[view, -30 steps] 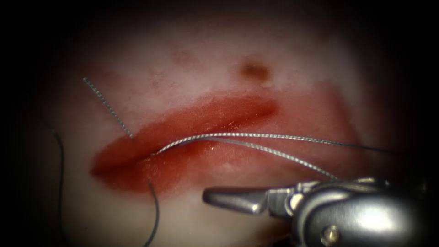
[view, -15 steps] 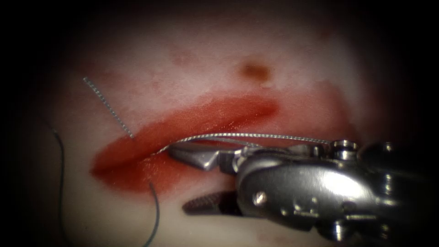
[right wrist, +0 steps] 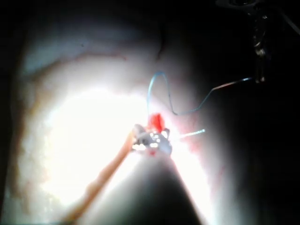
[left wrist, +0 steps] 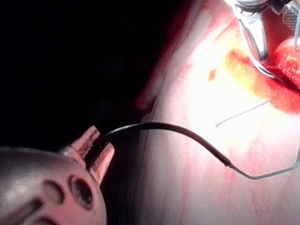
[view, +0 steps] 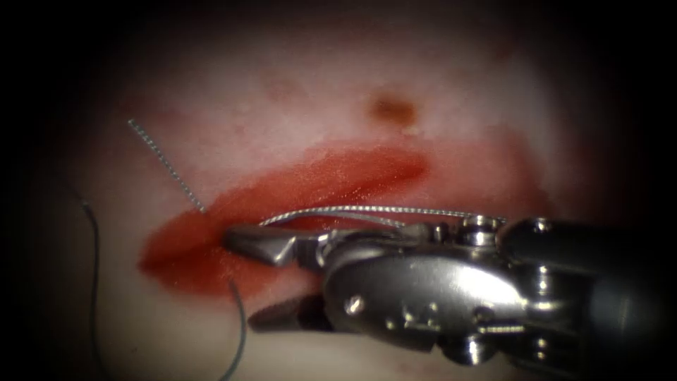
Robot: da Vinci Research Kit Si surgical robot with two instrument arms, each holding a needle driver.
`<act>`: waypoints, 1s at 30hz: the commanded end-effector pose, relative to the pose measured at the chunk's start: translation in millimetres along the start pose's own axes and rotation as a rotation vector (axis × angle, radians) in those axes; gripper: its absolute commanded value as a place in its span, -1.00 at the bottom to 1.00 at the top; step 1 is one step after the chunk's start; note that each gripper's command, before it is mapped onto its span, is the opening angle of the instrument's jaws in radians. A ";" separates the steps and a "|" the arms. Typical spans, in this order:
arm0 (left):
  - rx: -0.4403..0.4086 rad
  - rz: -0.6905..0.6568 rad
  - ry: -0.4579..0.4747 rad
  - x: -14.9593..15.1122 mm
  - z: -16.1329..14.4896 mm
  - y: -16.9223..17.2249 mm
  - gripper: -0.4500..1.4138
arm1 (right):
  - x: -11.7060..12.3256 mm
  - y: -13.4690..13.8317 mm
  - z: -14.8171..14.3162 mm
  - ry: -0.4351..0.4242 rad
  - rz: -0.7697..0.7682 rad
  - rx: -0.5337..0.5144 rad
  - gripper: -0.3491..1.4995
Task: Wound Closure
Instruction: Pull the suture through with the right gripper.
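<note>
- The right tool (view: 243, 282) lies across the lower right of the endoscope frame, its jaws spread over the cut (view: 296, 190), blocking any way in from that side.
- Two thread (view: 367, 210) strands stretch just above its upper jaw.
- A short thread end (view: 166, 164) stands at upper left; dark thread (view: 240, 331) curves along the lower left.
- The pale tissue (view: 282, 77) along the top lies bare.

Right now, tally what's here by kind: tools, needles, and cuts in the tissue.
Tools: 2, right tool open, holding nothing; left tool shut on the needle.
Needles: 1, held at one end, outside the tissue.
Cuts: 1, the cut.
Total: 4.
</note>
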 end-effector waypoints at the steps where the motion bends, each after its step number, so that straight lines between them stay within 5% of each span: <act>1: 0.007 0.004 -0.005 -0.9 0.5 -0.7 -1.00 | 0.6 1.1 1.1 0.001 -0.004 -0.006 0.13; 2: 0.007 0.004 -0.005 -0.9 0.5 -0.8 -1.00 | 0.6 1.0 1.2 0.000 -0.006 -0.007 0.03; 6: 0.007 0.003 -0.005 -0.9 0.5 -0.8 -1.00 | 0.4 0.4 1.9 0.004 -0.016 -0.002 -0.84; 8: 0.007 0.004 -0.005 -0.9 0.5 -0.8 -1.00 | 0.4 0.4 2.0 0.003 -0.018 -0.002 -1.00; 19: 0.008 0.004 -0.002 -0.9 0.5 -0.8 -1.00 | 1.6 -0.6 0.6 0.000 0.118 0.058 -1.00; 30: 0.009 0.004 -0.001 -0.9 0.4 -0.8 -1.00 | 1.0 -4.1 -6.4 -0.020 0.244 0.049 -1.00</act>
